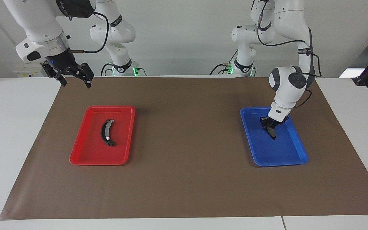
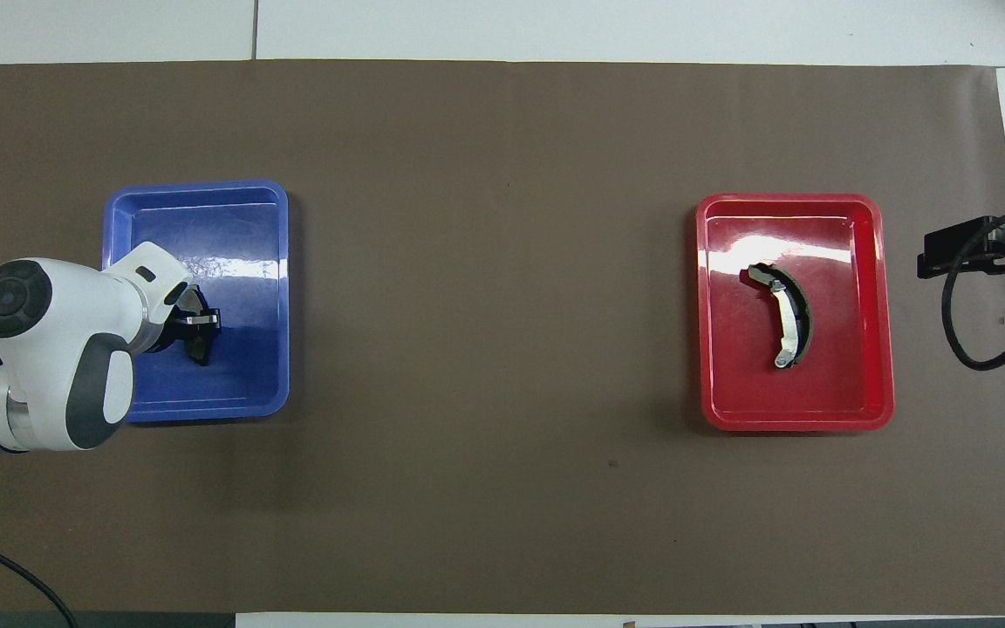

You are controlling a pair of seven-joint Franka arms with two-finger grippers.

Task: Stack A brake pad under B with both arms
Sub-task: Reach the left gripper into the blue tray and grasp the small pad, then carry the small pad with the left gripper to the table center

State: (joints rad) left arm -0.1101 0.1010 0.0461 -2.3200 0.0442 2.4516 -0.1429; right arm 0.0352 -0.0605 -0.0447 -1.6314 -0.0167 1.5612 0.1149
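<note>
A brake pad [image 1: 272, 133], short and dark grey, lies in the blue tray [image 1: 281, 163] toward the left arm's end of the table. My left gripper [image 1: 268, 124] is down in that tray, its fingers closed on the pad's middle; it also shows in the overhead view [image 2: 197, 321], partly covering the pad [image 2: 200, 351]. B [image 1: 106, 132], the long curved black pad with silvery glints, lies alone in the red tray [image 1: 97, 161]; it also shows in the overhead view [image 2: 787, 324]. My right gripper [image 1: 75, 82] waits open and empty, raised over the mat's edge.
A brown mat [image 1: 184, 179] covers the table between the two trays. The blue tray [image 2: 197, 187] and red tray [image 2: 790, 200] sit far apart. The right gripper [image 2: 965, 249] hangs over the mat's edge beside the red tray.
</note>
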